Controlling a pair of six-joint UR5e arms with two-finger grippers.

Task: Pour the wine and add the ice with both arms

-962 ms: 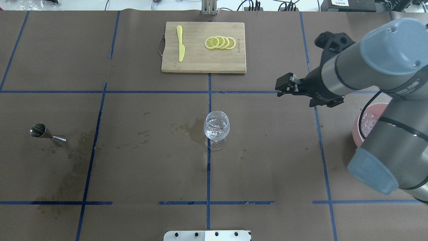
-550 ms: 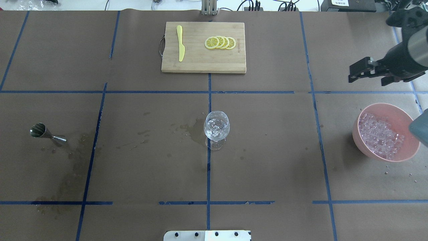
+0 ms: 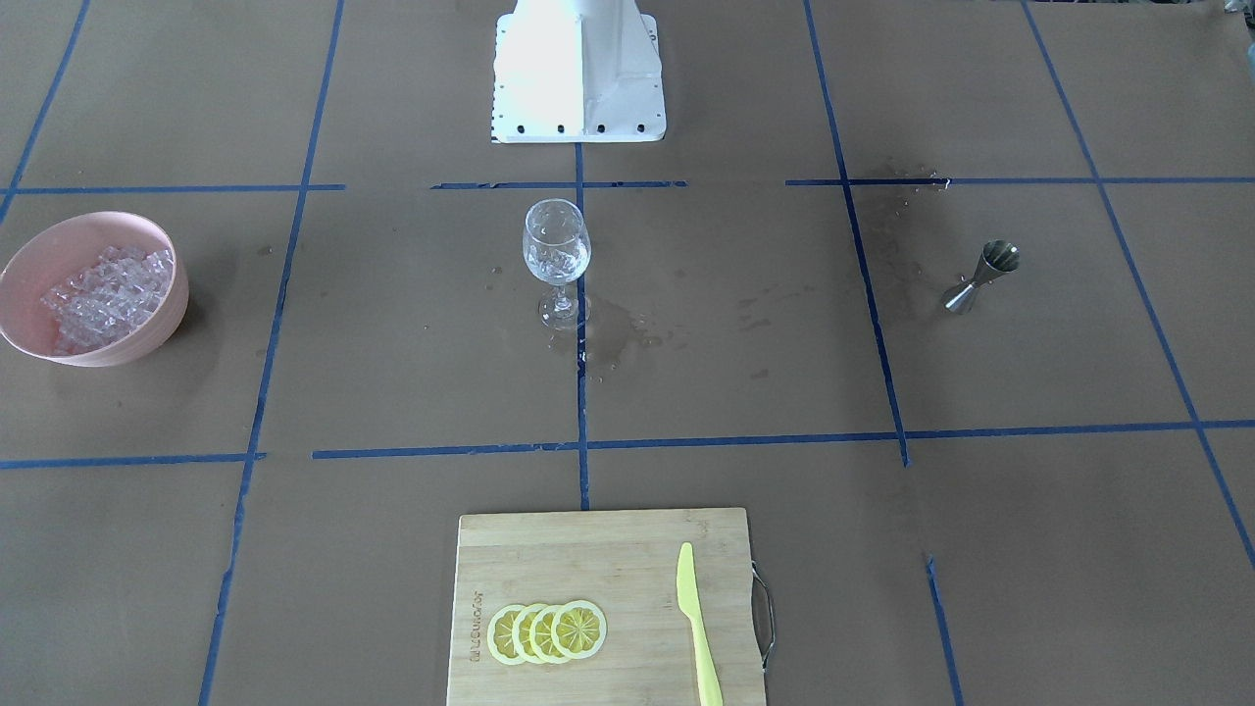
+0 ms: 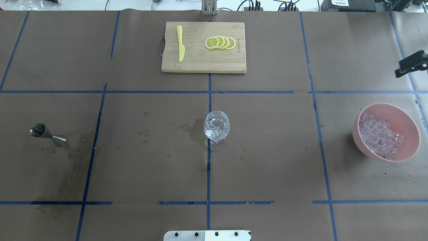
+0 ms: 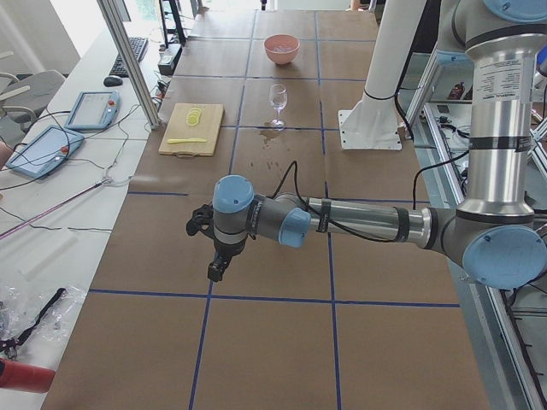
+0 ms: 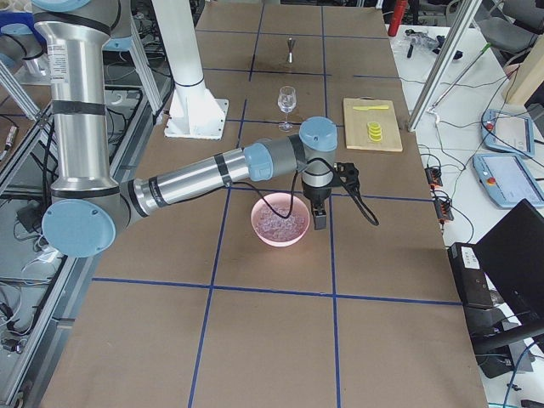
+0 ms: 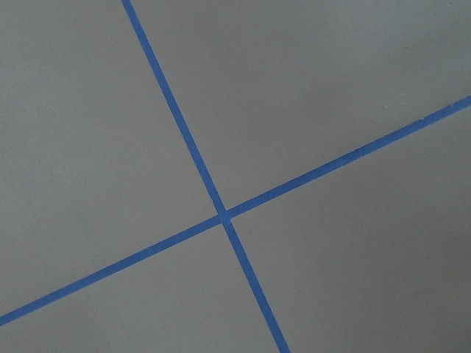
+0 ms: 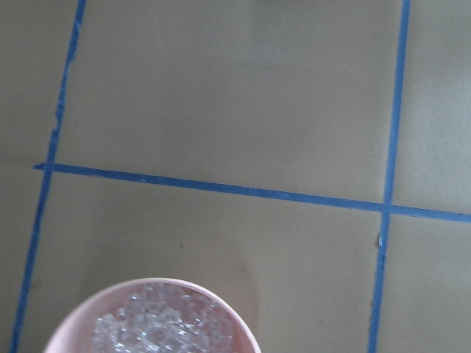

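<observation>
The clear stemmed wine glass [image 4: 216,129] stands mid-table with ice cubes in it; it also shows in the front view [image 3: 557,257]. No dark wine shows in it. More ice [image 4: 379,135] is heaped in a pink bowl [image 4: 411,120] at the right. A steel jigger [image 4: 46,133] stands at the far left. My right gripper [image 4: 411,64] shows only partly at the right edge, beyond the bowl; in the right side view [image 6: 320,221] it hangs beside the bowl. My left gripper [image 5: 216,272] shows only in the left side view, far from the glass. Both are empty, but I cannot tell whether either one is open.
A bamboo cutting board [image 4: 200,63] at the far side carries lemon slices [image 4: 220,43] and a yellow knife [image 4: 180,43]. Wet stains [image 4: 194,130] lie by the glass and near the jigger. The white pedestal [image 3: 578,69] stands at the robot's side.
My right arm has swung away to the right, from the area right of the glass to the table's right edge, uncovering the pink bowl. Glass and jigger have not moved.
</observation>
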